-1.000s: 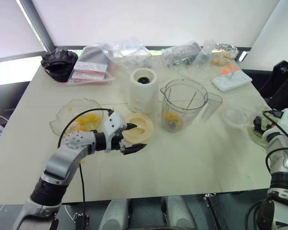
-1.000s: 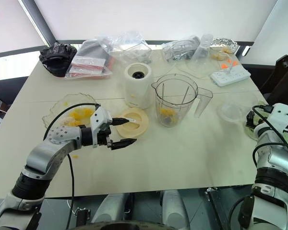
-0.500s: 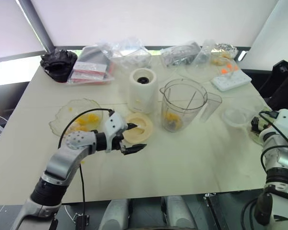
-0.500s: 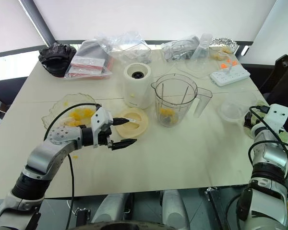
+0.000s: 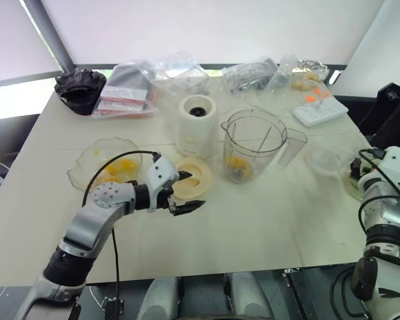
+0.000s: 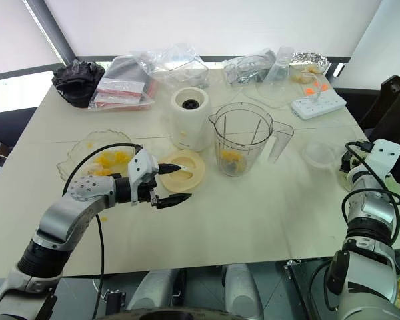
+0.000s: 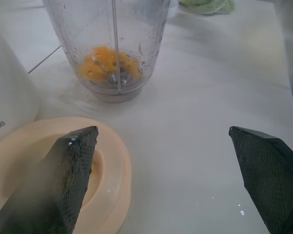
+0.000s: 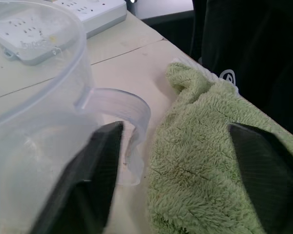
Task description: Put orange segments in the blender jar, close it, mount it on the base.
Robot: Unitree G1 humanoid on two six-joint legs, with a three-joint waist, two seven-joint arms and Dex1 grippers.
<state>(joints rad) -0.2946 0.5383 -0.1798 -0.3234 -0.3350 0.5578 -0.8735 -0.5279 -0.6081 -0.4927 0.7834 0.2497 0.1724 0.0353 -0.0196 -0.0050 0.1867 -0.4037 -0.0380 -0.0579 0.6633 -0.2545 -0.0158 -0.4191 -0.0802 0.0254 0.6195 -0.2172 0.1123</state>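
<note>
My left pincer [image 5: 185, 193] still gapes empty over the flat cream-yellow lid [image 5: 193, 177]. My right pincer [image 8: 180, 180] has edged toward a small clear cup [image 8: 44, 131], jaws apparently narrowing. The tall clear blender jar [image 5: 254, 145] holds yellow-orange segments [image 7: 109, 66], so lidding comes next.

- The tabletop [image 6: 253, 220] is pale cream, with thin dark seam lines across it.
- The base [image 6: 191, 119] is white, with a round black socket on top.
- The blender jar [image 6: 242, 139] is clear; the orange segments [image 7: 107, 66] in its bottom are yellow-orange.
- The lid [image 6: 185, 172] is cream-yellow.
- The wavy-edged bowl [image 6: 87, 155] is clear, with yellow-orange pieces in it.
- The left pincer [image 6: 168, 184] has black fingers with a fine cross-hatched texture on a silver-grey arm.
- The towel [image 8: 205, 165] is fluffy light green.
- The power strip [image 6: 317, 104] is white, with bright red-orange bits beside it.
- The crumpled bag [image 6: 79, 75] at the far corner is black.
</note>
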